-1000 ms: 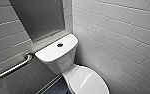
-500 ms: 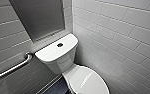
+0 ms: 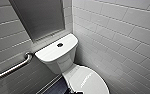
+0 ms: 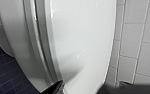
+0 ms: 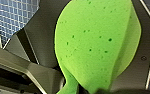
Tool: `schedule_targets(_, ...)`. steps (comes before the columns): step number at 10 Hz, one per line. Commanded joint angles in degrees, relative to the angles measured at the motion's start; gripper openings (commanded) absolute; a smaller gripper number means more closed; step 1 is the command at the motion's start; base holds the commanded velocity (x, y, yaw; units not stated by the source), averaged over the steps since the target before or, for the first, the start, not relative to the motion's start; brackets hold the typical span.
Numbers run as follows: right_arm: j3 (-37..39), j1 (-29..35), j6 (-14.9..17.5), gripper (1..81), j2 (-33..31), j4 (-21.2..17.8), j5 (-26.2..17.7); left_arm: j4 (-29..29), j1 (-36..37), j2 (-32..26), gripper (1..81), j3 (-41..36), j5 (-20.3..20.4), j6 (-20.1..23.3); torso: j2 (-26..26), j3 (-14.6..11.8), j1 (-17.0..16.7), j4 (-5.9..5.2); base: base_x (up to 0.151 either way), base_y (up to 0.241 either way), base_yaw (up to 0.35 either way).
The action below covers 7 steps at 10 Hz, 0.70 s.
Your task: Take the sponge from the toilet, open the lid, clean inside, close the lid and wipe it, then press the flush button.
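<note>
Pinches the sponge (image 5: 96, 42) by its narrow end in the right gripper (image 5: 91, 90), broad green face left free, probably for wiping with. Shows the toilet (image 3: 58, 63) tucked into a corner of tiled walls (image 3: 121, 37), with the lid (image 3: 88, 80) down at 5 o'clock in the head view, hiding the inside and any contents. Sets the flush button (image 3: 59, 45) on the tank top (image 3: 49, 52), at 11 o'clock from the lid. Hangs the left gripper (image 4: 91, 90) close beside the lid's rim; cannot tell how wide. Leaves a grab bar (image 3: 13, 68) at 9 o'clock.

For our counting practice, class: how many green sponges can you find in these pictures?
1: the sponge, close up in the right wrist view. Another could lie hidden behind the toilet.
</note>
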State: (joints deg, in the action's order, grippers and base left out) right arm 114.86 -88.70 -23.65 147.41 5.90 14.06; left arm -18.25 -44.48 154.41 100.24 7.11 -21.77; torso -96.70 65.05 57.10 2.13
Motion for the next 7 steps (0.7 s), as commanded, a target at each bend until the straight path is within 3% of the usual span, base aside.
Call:
schedule_targets(1, -0.8, -0.4, 0.0, 1.0, -1.4, 1.2, -3.6, -0.2, 5.1, 0.0, 81.1, -1.4, -3.2, -0.2, 0.0, 0.0, 0.0, 0.00, 0.000, 0.000, 0.000)
schedule_targets(7, -1.1, -0.4, 0.0, 1.0, -1.5, 1.2, -3.6, -0.2, 5.0, 4.2, 81.1, 5.9, -3.4, -0.2, 0.0, 0.0, 0.0, 0.00, 0.000, 0.000, 0.000)
